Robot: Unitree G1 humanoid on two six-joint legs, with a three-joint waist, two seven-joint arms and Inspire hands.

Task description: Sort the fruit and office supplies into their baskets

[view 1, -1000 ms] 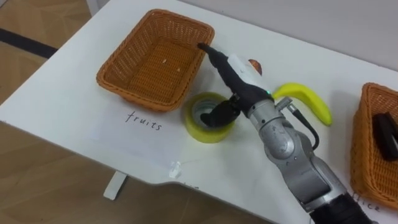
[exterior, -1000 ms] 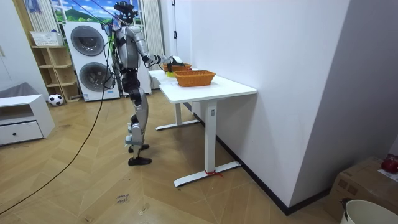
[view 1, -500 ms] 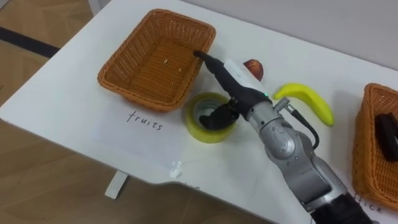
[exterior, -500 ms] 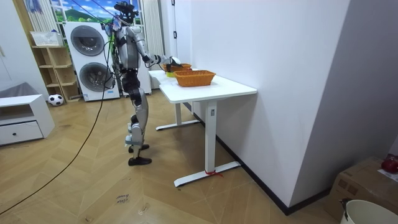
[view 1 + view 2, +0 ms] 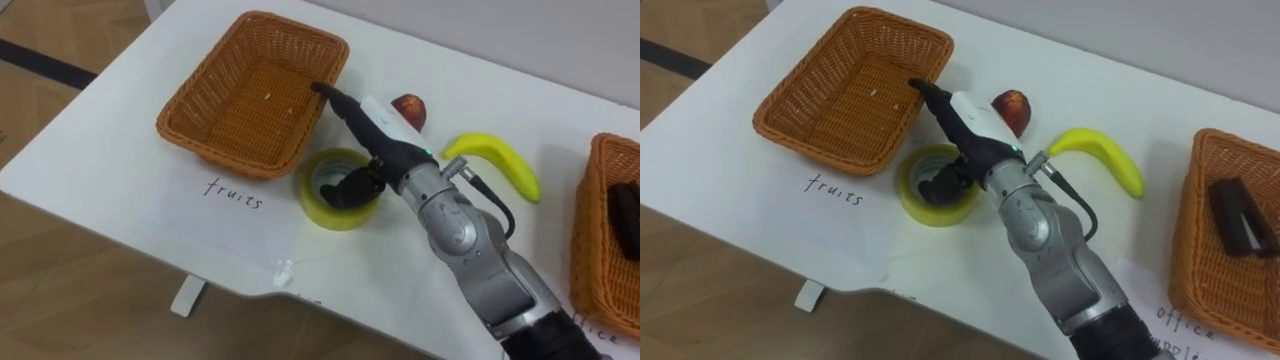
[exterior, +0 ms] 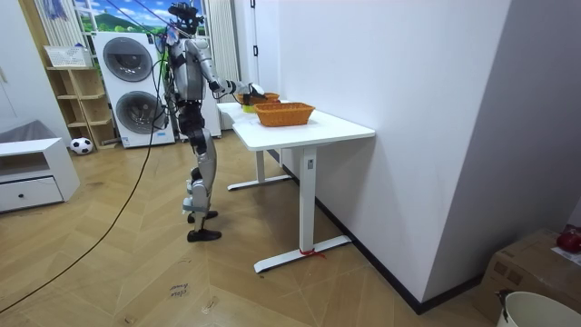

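Robot stands at the long side of the worktop, facing it; in the room view two washing machines stand behind it.

Fruit basket: on the worktop's left part, empty.

Tape roll: yellow, lying flat on the worktop just beside the fruit basket's near right corner; not in any basket.

Right robot hand: over the tape roll, fingers straight and opened wide, tips at the fruit basket's right rim. Thumb dips into the roll's core. No closed grasp seen.

Apple: on the worktop right of the fruit basket, partly behind the hand.

Banana: on the worktop farther right of the fruit basket, beyond the apple.

Office basket: well apart from the fruit basket, at the right edge, holding a black item.
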